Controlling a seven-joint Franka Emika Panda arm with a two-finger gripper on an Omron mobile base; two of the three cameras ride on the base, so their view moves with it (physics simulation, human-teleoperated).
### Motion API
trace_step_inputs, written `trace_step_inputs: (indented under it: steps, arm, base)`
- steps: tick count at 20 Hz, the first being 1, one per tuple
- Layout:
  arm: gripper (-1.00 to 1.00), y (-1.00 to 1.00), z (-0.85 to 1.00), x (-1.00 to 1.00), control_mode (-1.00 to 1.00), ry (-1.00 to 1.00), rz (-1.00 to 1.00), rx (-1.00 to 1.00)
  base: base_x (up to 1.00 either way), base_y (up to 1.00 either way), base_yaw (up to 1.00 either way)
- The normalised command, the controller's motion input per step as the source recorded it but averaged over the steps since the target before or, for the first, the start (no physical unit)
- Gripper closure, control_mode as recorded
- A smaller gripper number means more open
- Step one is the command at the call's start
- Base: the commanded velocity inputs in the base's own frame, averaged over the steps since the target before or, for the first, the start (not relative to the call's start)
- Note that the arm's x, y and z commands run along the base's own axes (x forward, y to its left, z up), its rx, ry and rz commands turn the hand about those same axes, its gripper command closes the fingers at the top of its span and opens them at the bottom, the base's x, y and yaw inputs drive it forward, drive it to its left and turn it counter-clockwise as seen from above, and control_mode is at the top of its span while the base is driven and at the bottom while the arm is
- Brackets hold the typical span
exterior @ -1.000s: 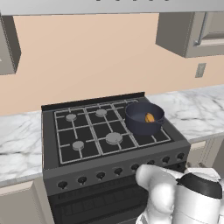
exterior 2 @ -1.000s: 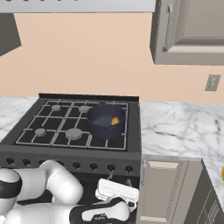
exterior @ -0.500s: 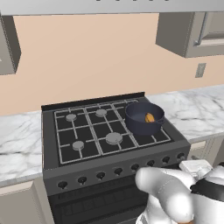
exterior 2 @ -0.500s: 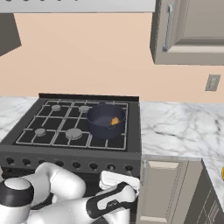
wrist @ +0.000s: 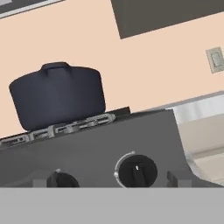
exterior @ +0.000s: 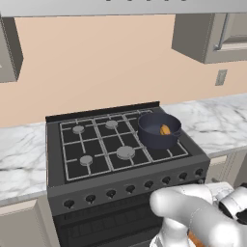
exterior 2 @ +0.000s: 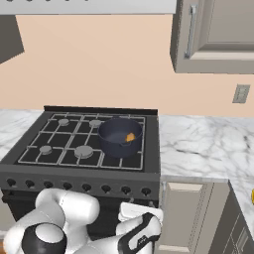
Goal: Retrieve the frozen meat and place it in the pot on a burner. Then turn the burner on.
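A black gas stove (exterior: 96, 159) sits between two stretches of white marbled worktop (exterior 2: 198, 144), with a row of dark knobs (wrist: 136, 170) along its front panel. On its grates, the navy pot (exterior: 159, 129) stands over the burner at about four o'clock from the stovetop's centre, with the orange-brown frozen meat (exterior: 165, 129) inside.

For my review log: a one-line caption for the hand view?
Low view from stove front: dark pot on burner grate, control knob straight ahead.
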Motion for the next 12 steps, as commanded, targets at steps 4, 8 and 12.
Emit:
trace_step_inputs:
  steps: [4,8,12]
  arm:
    - [-1.00,0.00,-0.07,0.35,-1.00,0.00,0.01,-0.01]
    - [-1.00,0.00,-0.09,0.38,-1.00,0.00,0.05,-0.02]
    - [-1.00,0.00,-0.09,0.39,-1.00,0.00,0.04,-0.01]
  base:
    - [0.00,0.00,0.00]
    - [0.00,0.00,0.00]
    - [0.00,0.00,0.00]
